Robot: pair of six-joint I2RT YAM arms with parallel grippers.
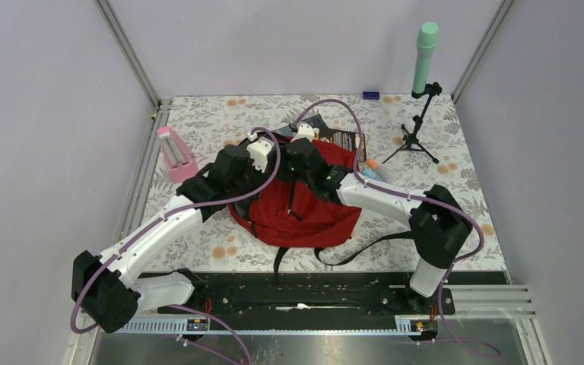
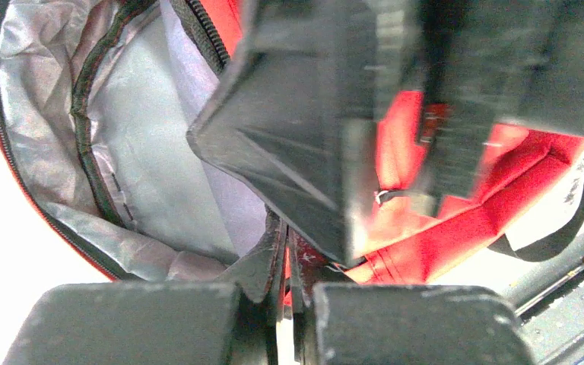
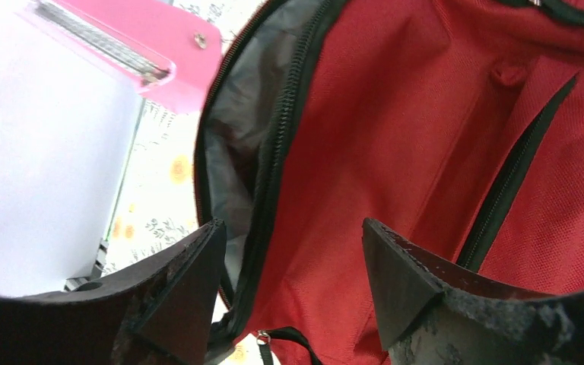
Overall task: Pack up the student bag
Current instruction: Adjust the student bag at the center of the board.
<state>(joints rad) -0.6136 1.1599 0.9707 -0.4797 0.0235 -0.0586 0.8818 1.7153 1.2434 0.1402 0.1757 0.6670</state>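
Observation:
The student bag point(image 1: 296, 209) is a big red backpack lying in the middle of the table, its mouth unzipped. In the left wrist view the grey lining point(image 2: 144, 152) shows inside the black zip. My left gripper point(image 2: 287, 258) is shut on a fold of red fabric at the rim of the opening, at the bag's top left point(image 1: 270, 160). My right gripper point(image 3: 293, 258) stands open just above the bag's red outer panel point(image 3: 395, 152). The zip edge point(image 3: 274, 167) runs between its fingers. In the top view it hangs beside the left one point(image 1: 304, 156).
A small pink case point(image 1: 175, 152) stands left of the bag, also in the right wrist view point(image 3: 144, 38). A dark book point(image 1: 342, 139) pokes out behind the bag, and pens point(image 1: 372, 167) lie at its right. A tripod point(image 1: 418, 137) with a green cylinder point(image 1: 424, 57) stands back right.

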